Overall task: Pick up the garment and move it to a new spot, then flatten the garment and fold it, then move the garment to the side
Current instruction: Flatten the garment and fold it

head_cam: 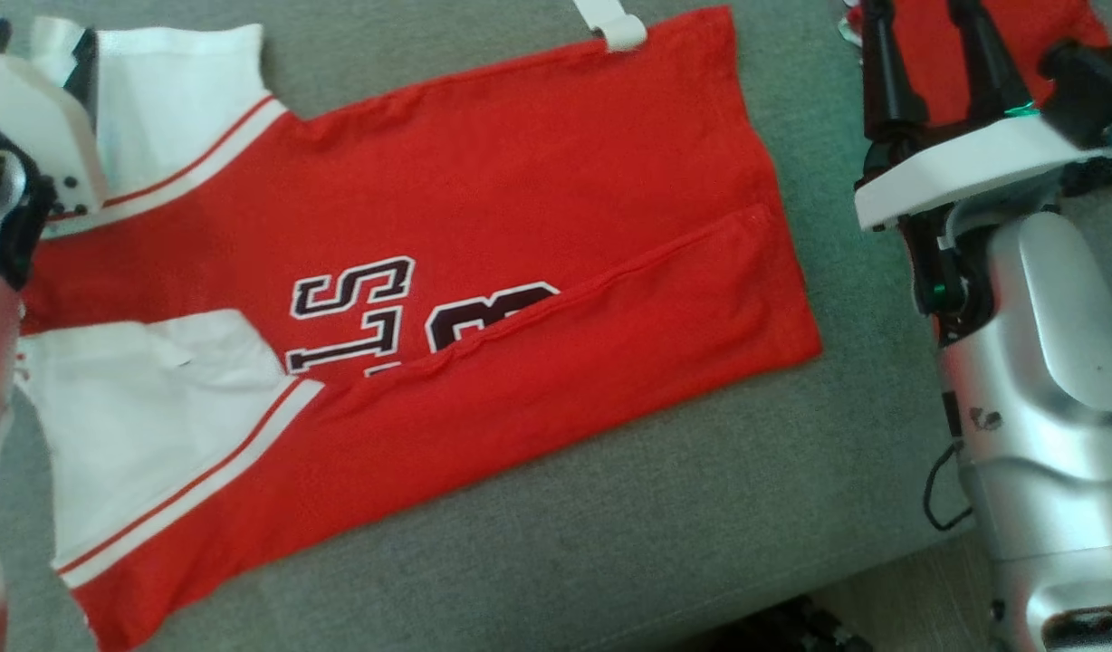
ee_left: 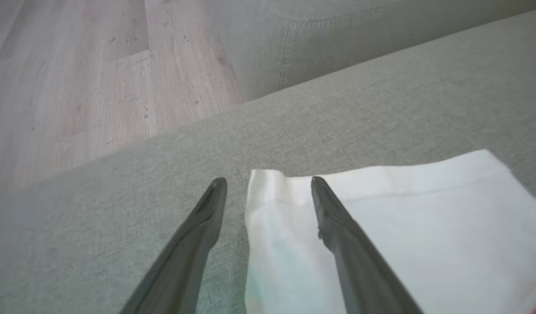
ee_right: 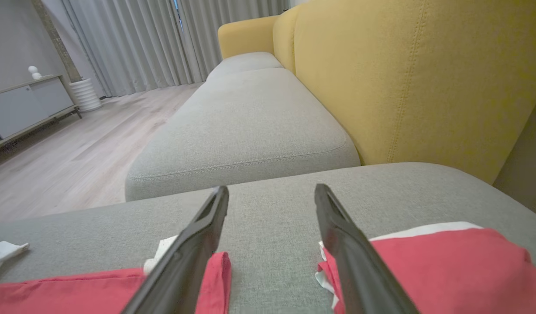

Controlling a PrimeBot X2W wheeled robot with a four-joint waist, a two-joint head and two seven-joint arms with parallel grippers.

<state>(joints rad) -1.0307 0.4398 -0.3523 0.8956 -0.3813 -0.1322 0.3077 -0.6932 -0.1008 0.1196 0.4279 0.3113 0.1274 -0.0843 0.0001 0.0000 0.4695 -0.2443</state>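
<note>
I count one jersey (head_cam: 484,226), red with two white sleeves, lying flat across the middle of the grey sofa cushion (head_cam: 610,543). Its sleeve end lies toward the cushion's left side and its hem toward the right. The long side nearest the cushion's front edge is folded over the body. That flap hides part of the black lettering (head_cam: 357,312): I read "LS" and one digit that I cannot make out.

Two pairs of fingers, both spread wide and holding nothing. The left fingers (ee_left: 202,235) straddle the corner of the far sleeve (ee_left: 425,226), one over bare cushion and one over white cloth. I cannot tell whether they touch it. The right fingers (ee_right: 202,235) point over bare cushion toward the grey seat beyond, with red cloth on either side of them.

A second patch of red cloth (head_cam: 1018,45) lies at the cushion's far right corner, cut off. I cannot tell whether it is another garment. One white strap (head_cam: 610,23) at the far edge is cut off too. The left arm's white housing (head_cam: 31,118) covers part of the far sleeve.
</note>
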